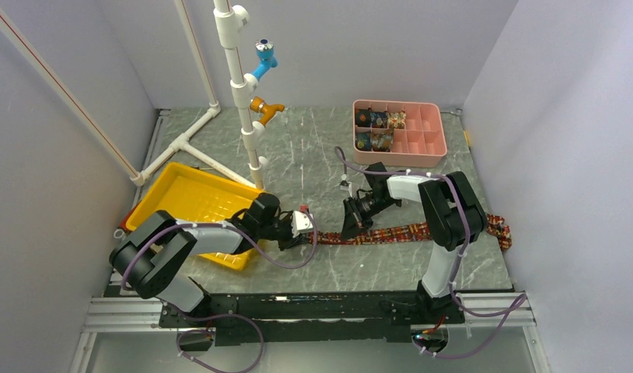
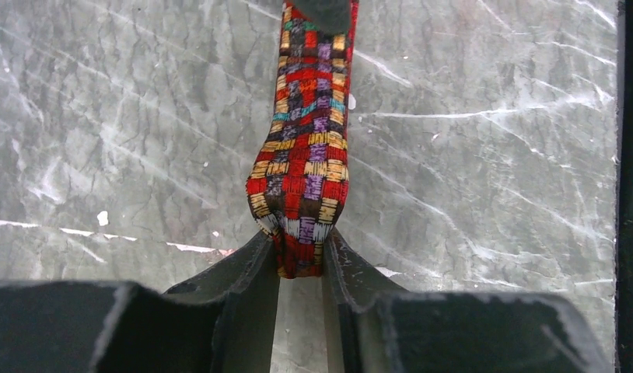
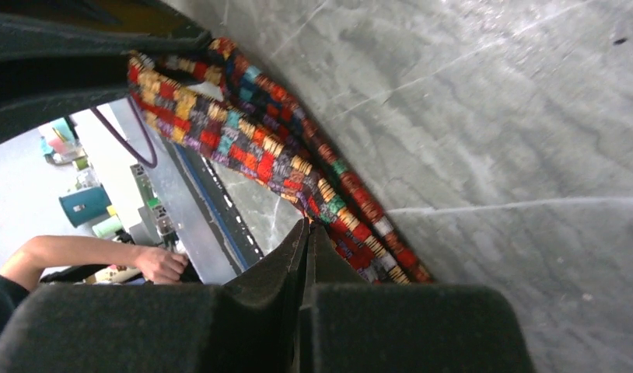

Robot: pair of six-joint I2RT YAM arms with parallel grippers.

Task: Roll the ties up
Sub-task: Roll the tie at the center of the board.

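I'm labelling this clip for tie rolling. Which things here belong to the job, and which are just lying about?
Job: flat tie, gripped by the left end effector; rolled ties in the pink divided box.
Lying about: yellow tray; white pipe frame with blue fitting and orange fitting.

No legible text, label, brand, number or sign on any surface in any view.
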